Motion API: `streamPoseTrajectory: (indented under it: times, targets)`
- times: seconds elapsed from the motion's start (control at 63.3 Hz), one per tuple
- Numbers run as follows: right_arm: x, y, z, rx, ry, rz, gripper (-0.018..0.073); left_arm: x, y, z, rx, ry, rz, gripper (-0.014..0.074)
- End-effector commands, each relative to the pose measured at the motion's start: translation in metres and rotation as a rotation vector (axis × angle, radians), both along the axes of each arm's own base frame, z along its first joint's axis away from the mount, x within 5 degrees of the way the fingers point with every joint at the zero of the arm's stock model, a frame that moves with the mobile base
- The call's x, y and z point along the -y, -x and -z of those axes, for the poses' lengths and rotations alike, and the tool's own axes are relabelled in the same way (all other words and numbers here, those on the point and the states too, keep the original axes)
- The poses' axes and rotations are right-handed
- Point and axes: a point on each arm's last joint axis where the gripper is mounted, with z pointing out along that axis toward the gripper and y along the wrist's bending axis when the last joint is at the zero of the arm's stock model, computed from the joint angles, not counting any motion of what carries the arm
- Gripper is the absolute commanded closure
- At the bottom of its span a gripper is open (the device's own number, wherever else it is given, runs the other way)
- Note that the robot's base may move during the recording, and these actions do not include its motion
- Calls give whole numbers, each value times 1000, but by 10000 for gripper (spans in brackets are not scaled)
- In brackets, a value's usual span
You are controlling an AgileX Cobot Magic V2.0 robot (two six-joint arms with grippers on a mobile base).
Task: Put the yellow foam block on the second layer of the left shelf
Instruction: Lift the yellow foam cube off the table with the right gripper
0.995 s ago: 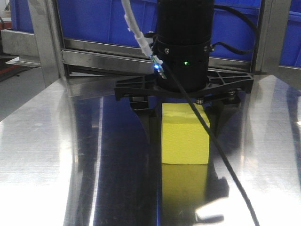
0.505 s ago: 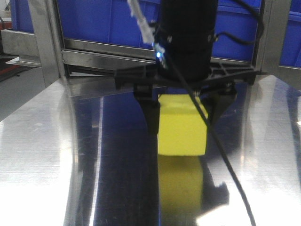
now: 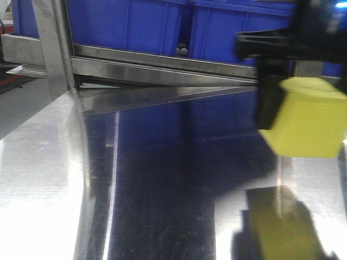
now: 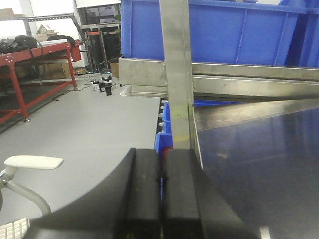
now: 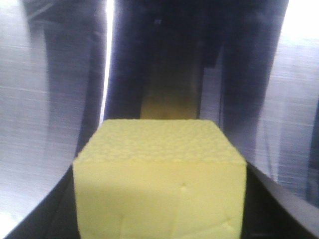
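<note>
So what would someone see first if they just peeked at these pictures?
The bright yellow foam block grabs the eye. It hangs in the air at the right of the front view, pinched in the right gripper above the shiny metal table. Behind it, big blue bins sit on a steel shelf, and the left gripper is shut with nothing in it.

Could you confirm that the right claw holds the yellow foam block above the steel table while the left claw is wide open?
Not quite: the left claw is shut, its black fingers pressed together, as the left wrist view shows. The rest stands.
</note>
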Motion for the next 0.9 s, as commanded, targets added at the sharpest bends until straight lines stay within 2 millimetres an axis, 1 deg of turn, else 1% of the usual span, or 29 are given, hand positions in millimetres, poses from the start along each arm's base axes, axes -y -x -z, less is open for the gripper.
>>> streamPoseTrajectory:
  times: [0.0, 0.047, 0.158, 0.253, 0.347, 0.49, 0.632, 0.821, 0.884]
  targets:
    - [24, 7, -17, 113, -20, -35, 77, 0, 1, 0, 75, 8, 4, 472]
    - [38, 11, -17, 131, -6, -34, 77, 0, 1, 0, 75, 8, 4, 472]
    - [59, 22, -19, 200, 5, -60, 77, 0, 1, 0, 75, 8, 4, 472]
    - [70, 31, -22, 286, 1, -49, 77, 0, 1, 0, 75, 8, 4, 472]
    - [81, 40, -25, 397, -14, 0, 77, 0, 1, 0, 75, 8, 4, 472]
    - [90, 52, -30, 612, -47, 46, 77, 0, 1, 0, 75, 8, 4, 472]
    - [95, 71, -34, 830, -83, 67, 77, 0, 1, 0, 75, 8, 4, 472]
    - [101, 100, -33, 1101, -132, 87, 77, 0, 1, 0, 75, 8, 4, 472]
    - [103, 109, -30, 1160, -143, 91, 77, 0, 1, 0, 75, 8, 4, 472]
